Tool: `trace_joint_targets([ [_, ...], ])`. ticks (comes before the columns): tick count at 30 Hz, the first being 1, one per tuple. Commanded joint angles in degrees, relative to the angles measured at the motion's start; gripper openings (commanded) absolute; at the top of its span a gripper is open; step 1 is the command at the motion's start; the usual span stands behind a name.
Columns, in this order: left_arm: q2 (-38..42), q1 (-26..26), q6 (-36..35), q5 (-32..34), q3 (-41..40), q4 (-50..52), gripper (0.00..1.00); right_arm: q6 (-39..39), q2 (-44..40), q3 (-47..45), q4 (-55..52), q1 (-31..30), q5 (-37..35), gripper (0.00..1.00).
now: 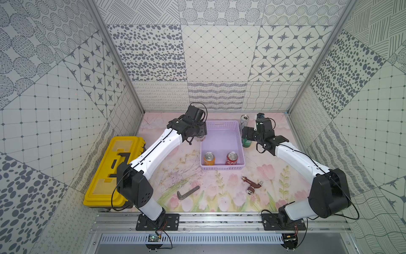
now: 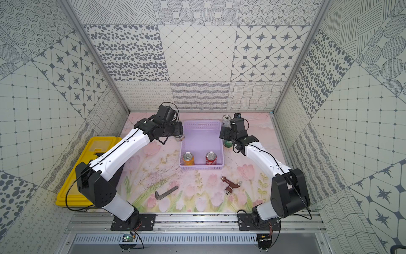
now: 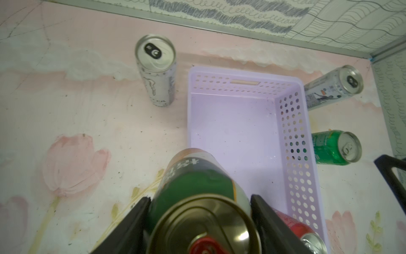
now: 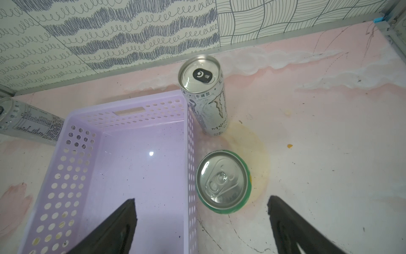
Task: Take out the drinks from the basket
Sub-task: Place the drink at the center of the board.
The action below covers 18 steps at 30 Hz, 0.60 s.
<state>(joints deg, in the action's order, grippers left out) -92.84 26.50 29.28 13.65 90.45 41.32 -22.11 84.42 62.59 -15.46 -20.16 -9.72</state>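
My left gripper is shut on the dark green-white can with the gold top, held at the left rim of the lavender basket, near its far corner. An orange can and a red can stand inside the basket at its near end. My right gripper hangs open above the green can, which stands on the table right of the basket. One slim silver can stands behind the green one. Another silver can stands left of the basket's far end.
A yellow toolbox lies at the left beside my left arm. A bent metal key and a brown tap fitting lie on the floral mat in front of the basket. Patterned walls close in three sides.
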Motion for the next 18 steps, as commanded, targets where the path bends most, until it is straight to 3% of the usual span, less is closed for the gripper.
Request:
trace_joint_targets([
  [1, 3.0, -4.65, 2.48, 4.78, -5.09, -6.36, 0.66, -0.57, -1.6, -0.97, 2.5, 0.22, 0.47, 0.97],
  [8, -3.14, -7.77, 4.13, 2.49, -7.9, -11.17, 0.65, -0.49, -1.62, -0.95, 2.55, 0.21, 0.57, 0.97],
  [18, -14.51, -9.27, 5.3, -0.73, -2.59, -15.28, 0.65, -0.48, -1.53, -1.12, 2.45, 0.21, 0.81, 0.97],
])
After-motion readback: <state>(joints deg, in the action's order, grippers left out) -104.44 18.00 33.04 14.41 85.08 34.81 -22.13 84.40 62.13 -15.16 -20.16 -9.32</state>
